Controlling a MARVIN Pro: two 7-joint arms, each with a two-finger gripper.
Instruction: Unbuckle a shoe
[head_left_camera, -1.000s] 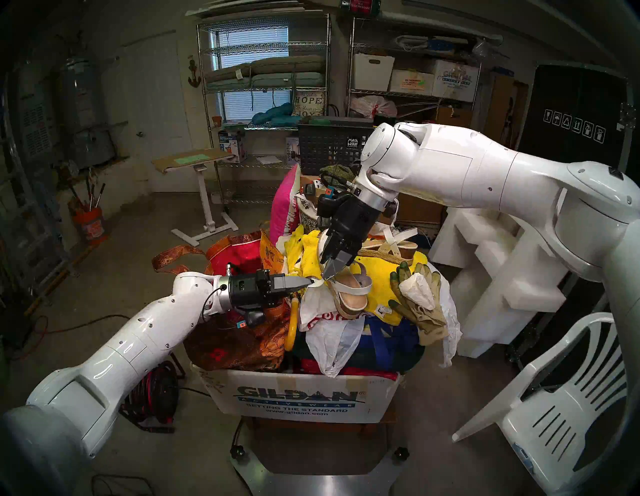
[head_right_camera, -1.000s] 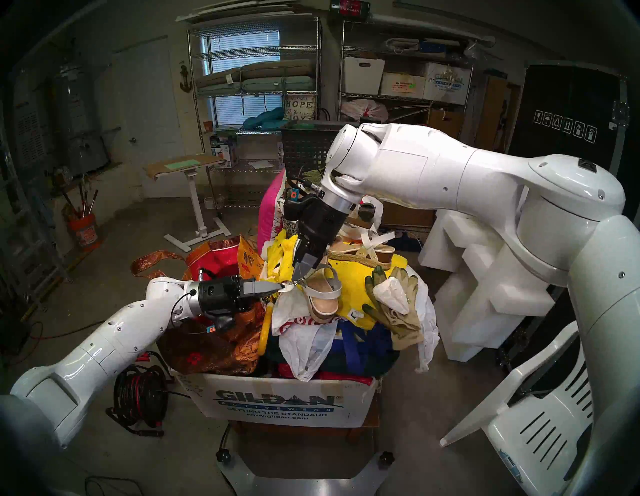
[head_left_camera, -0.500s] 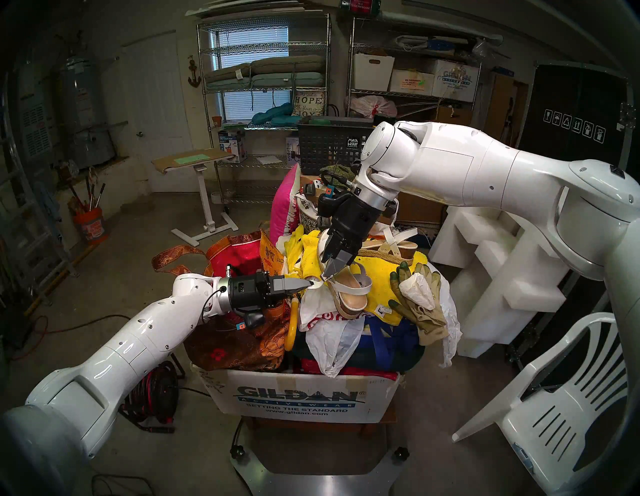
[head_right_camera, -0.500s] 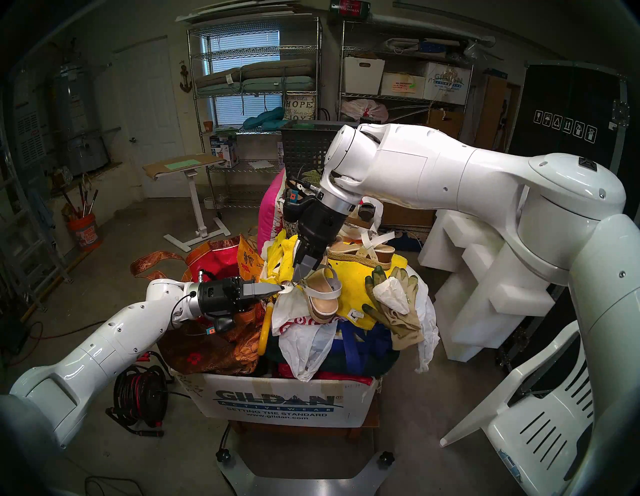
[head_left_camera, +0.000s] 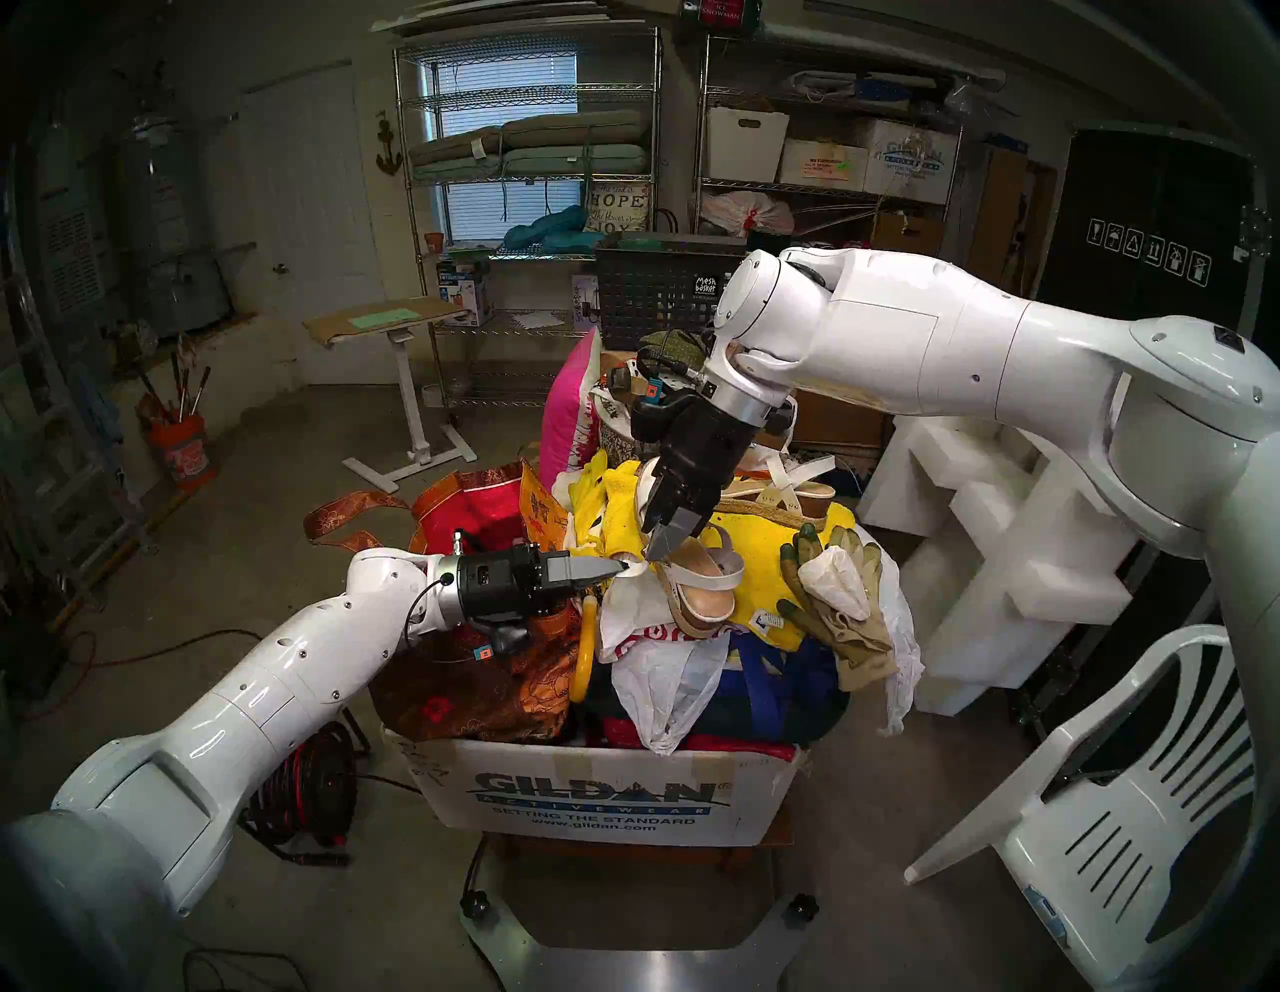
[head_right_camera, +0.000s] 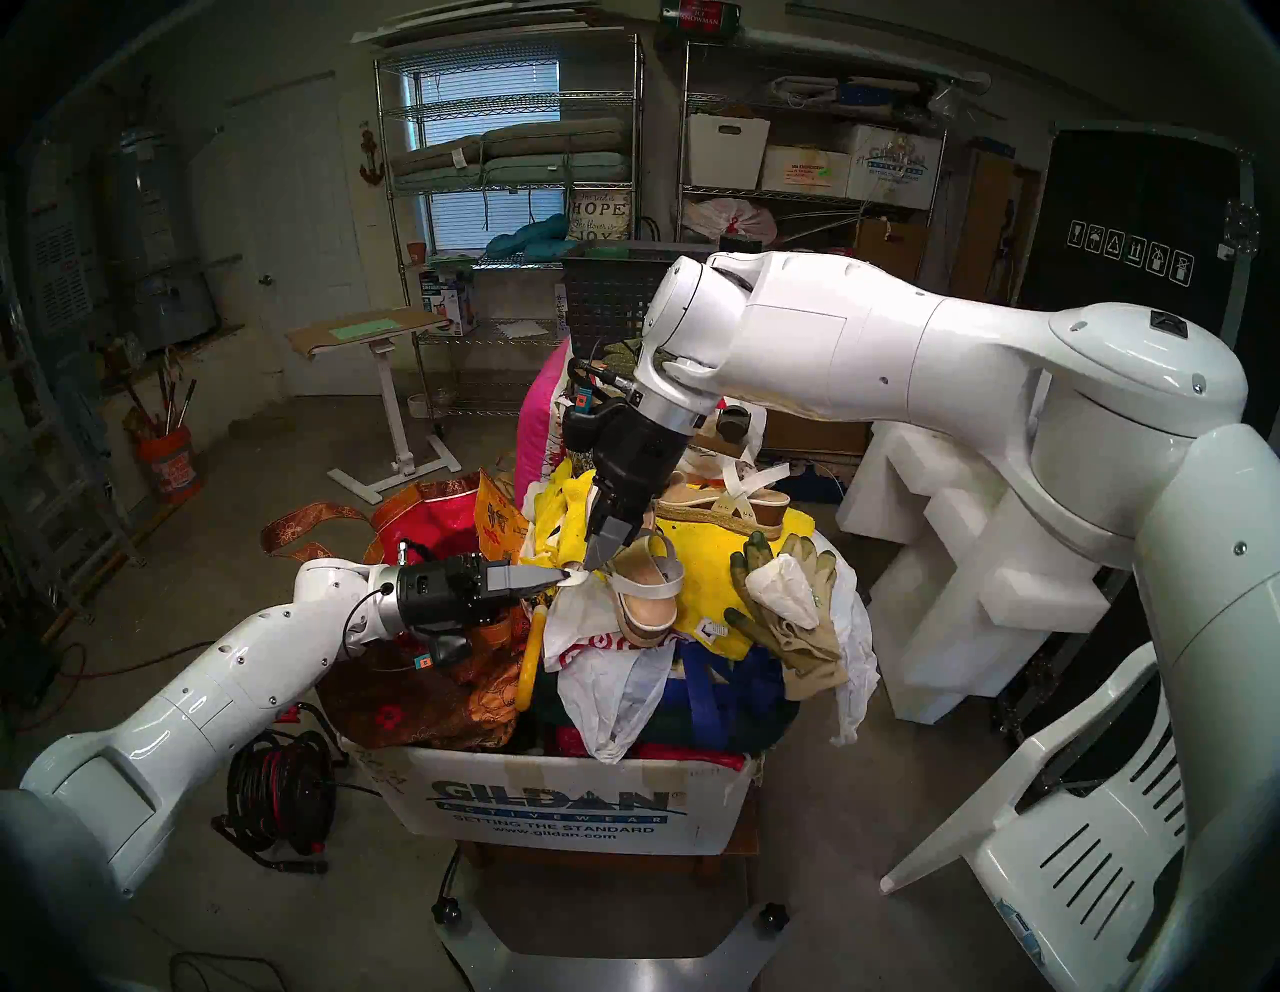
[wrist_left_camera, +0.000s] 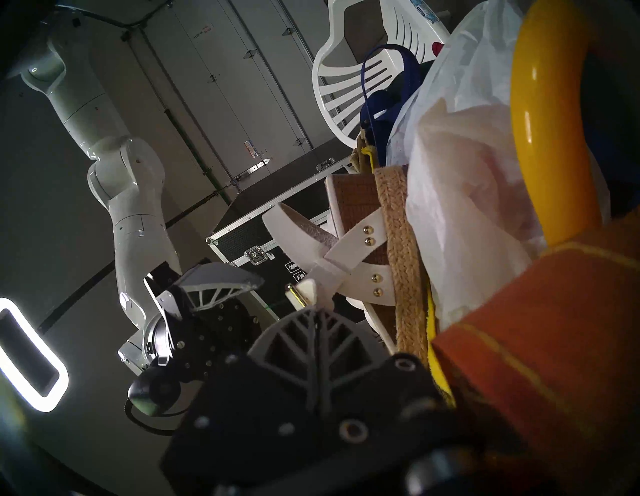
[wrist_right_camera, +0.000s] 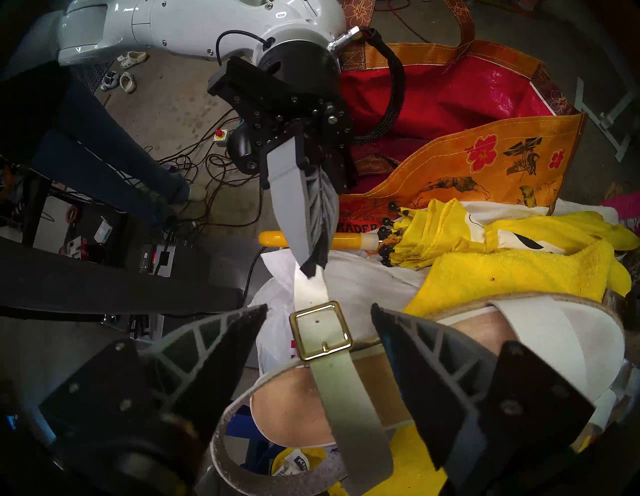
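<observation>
- Right wrist view: left gripper (wrist_right_camera: 313, 268) clenched on strap tail (wrist_right_camera: 309, 289); right gripper (wrist_right_camera: 318, 324) agape, straddling buckle (wrist_right_camera: 321, 330).
- Sandal (head_left_camera: 699, 582) atop box clutter.
- Advice: keep tail taut, pinch buckle frame, back strap off prong.

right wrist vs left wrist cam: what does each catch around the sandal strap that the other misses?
Right wrist only: the gold rectangular buckle face-on, thin white ankle strap threaded through it, tan footbed, yellow folded umbrella.
Left wrist only: the sandal's woven jute sole edge, gold-riveted side straps, white plastic chair.
Both: the shut left end effector pinching the strap's free end, and the right end effector.
</observation>
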